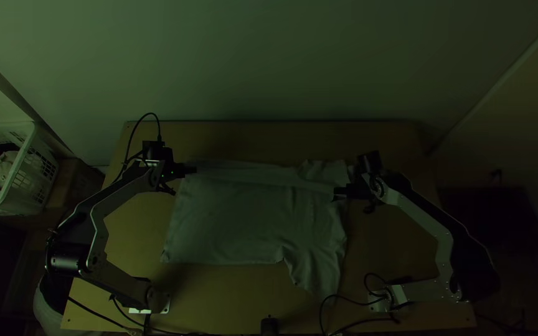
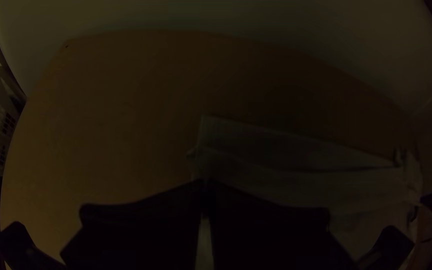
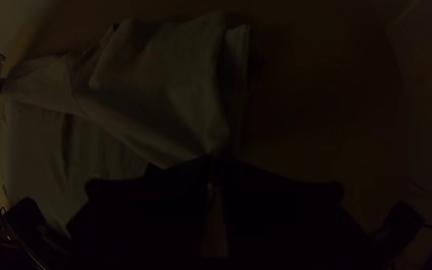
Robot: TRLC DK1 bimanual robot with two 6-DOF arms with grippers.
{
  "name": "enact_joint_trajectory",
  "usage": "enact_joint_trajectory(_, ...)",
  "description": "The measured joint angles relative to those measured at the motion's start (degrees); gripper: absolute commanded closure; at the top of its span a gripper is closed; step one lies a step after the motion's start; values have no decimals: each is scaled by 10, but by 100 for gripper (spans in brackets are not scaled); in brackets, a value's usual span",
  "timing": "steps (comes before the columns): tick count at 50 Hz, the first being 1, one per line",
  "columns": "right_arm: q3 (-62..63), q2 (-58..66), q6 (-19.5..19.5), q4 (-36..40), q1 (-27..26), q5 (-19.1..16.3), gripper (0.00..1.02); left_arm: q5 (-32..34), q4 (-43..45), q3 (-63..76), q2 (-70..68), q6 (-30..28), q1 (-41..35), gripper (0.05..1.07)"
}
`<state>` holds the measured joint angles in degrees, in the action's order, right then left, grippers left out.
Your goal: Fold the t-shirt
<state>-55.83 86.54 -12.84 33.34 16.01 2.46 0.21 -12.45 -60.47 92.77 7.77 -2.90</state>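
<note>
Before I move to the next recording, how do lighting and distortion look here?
Top view: dim, t-shirt outline readable; left wrist view: darker, table edge bowed, corners dark; right wrist view: very dark, right gripper nearly black.

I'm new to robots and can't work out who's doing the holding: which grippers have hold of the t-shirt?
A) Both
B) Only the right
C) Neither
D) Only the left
A: the left gripper and the right gripper each pinch the t-shirt between their fingertips.
</note>
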Motion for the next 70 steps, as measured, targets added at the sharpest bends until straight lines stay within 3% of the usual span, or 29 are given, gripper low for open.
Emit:
enact_joint_trajectory(3,4,-8,0,0,1,1,8,0,-2,3,-1,0,0,22)
enact_joint_trajectory(4,5,-12,0,0,1,1,3,0,-5,3,-1,0,0,17)
enact_joint_trajectory(7,7,-25,0,0,1,2,3,0,-16,3,-2,0,0,11)
enact_joint_trajectory(23,8,-137,5,6,1,2,3,8,-78,3,-69,-1,0,10)
enact_joint_trajectory(33,-13,-177,1,81,1,4,4,8,-117,3,-148,-3,-9,10)
enact_joint_trajectory(45,-76,-196,-38,198,10,7,4,8,-226,-12,-235,-3,-26,10)
enact_joint_trajectory(62,-82,-290,-113,314,100,5,4,7,-400,-10,-287,-40,-17,10)
enact_joint_trajectory(70,-63,-303,-141,332,126,-5,5,6,-448,30,-315,-73,-1,10)
